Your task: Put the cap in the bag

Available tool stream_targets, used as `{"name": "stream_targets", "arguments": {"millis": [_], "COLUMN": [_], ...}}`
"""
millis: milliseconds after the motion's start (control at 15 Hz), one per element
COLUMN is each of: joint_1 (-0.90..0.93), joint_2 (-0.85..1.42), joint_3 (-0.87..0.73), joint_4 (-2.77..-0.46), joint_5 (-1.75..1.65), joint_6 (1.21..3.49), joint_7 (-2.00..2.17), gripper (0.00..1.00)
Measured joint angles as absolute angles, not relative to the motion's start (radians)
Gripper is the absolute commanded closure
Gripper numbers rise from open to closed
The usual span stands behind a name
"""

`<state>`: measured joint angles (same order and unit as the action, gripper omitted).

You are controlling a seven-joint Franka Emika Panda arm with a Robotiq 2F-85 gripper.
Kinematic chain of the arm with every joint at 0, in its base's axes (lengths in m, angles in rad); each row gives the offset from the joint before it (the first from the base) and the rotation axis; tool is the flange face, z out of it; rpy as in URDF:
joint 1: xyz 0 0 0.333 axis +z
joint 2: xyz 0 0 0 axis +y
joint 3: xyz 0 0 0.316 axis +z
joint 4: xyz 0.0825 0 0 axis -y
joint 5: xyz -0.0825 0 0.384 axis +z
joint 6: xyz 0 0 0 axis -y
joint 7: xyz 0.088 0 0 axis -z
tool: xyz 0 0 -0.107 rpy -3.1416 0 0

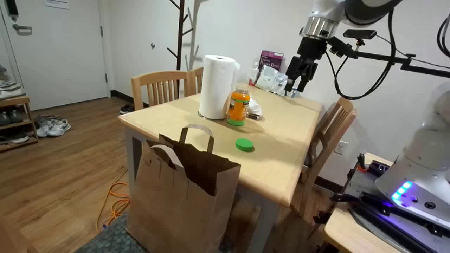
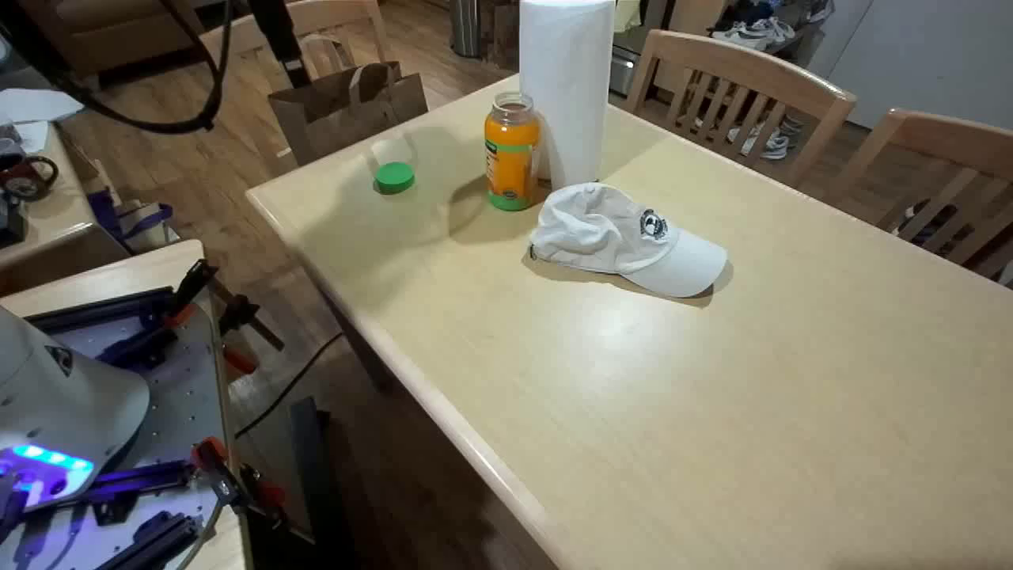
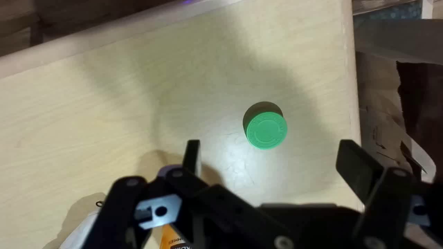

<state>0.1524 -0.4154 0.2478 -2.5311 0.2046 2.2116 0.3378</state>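
- In the wrist view, the white cap [image 3: 78, 235] lies on the table [image 3: 104, 121] at eight o'clock from the pincer [image 3: 270, 154].
- The pincer's jaws stand wide apart.
- The brown bag [image 3: 382, 114] is at two o'clock, past the table's edge.
- In an exterior view: door [image 1: 59, 52] at ten o'clock, coat stand [image 1: 180, 38] at eleven.
- Crumpled cloth cap; pale, grained table; flat, embossed green lid [image 3: 267, 130]; creased paper bag.

We see the white cap [image 2: 605, 233] lying on the worktop [image 2: 752, 412], in from its edges, crown creased, its brim (a dark round emblem sits above it) pointing away from the brown paper bag [image 1: 175, 196], which stands open-mouthed beside one edge.
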Motion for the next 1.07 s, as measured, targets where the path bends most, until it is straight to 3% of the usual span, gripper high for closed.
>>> {"name": "stream_targets", "arguments": {"millis": [400,1067], "joint_1": [0.143,-0.016], "joint_2": [-0.409,-0.132], "joint_3": [0.220,-0.009], "joint_4": [-2.472,-2.045], "joint_5": [0.195,0.220], "joint_6": [2.215,2.282], "joint_7": [0.336,0.346], "gripper": [0.00,0.00]}}
